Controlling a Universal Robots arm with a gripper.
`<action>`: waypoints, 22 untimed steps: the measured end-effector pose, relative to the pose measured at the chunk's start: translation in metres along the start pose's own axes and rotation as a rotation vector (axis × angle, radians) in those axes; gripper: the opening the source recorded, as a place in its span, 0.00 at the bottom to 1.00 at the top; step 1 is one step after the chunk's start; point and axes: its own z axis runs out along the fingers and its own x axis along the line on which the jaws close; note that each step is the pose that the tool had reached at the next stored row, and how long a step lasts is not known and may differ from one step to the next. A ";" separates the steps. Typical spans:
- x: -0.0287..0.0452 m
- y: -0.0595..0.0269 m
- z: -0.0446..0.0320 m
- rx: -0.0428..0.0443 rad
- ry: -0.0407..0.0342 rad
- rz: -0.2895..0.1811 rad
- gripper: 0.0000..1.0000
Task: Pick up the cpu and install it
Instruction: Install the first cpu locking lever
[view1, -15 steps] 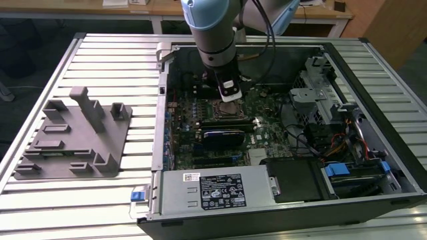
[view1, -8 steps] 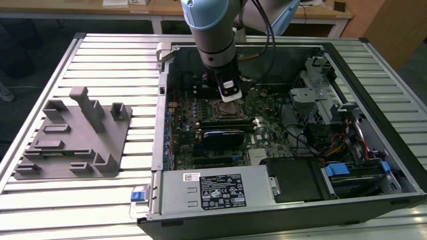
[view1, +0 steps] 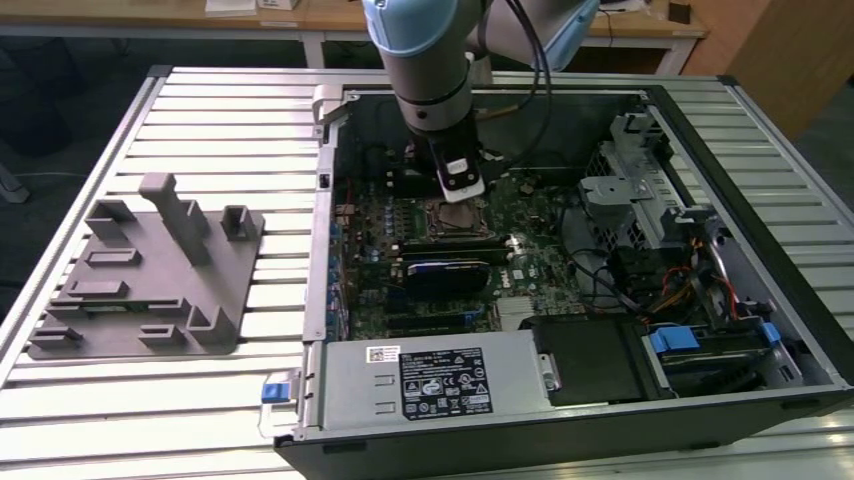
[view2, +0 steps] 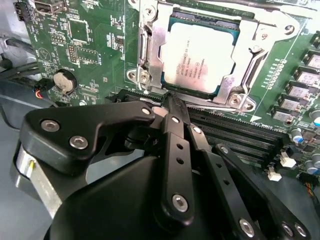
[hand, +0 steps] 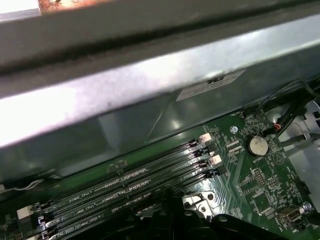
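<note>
hovering shut pincer just beside cpu in socket.

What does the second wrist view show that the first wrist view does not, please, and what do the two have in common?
Second wrist view alone: the cpu, silver top up, lying in its socket within the metal frame, and the end effector with its fingers closed together, tips just short of the frame's edge and holding nothing.

First wrist view alone: the grey metal case wall rising behind the board, with a label on it.

Both: the green motherboard, the black memory slots and the round coin battery.
</note>
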 end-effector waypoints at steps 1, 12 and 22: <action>-0.0002 0.0003 -0.0009 -0.0004 0.0002 0.000 0.11; -0.0006 0.0011 -0.0034 -0.0048 0.0016 0.002 0.11; 0.0065 -0.0015 -0.0055 -0.0273 0.0092 0.010 0.11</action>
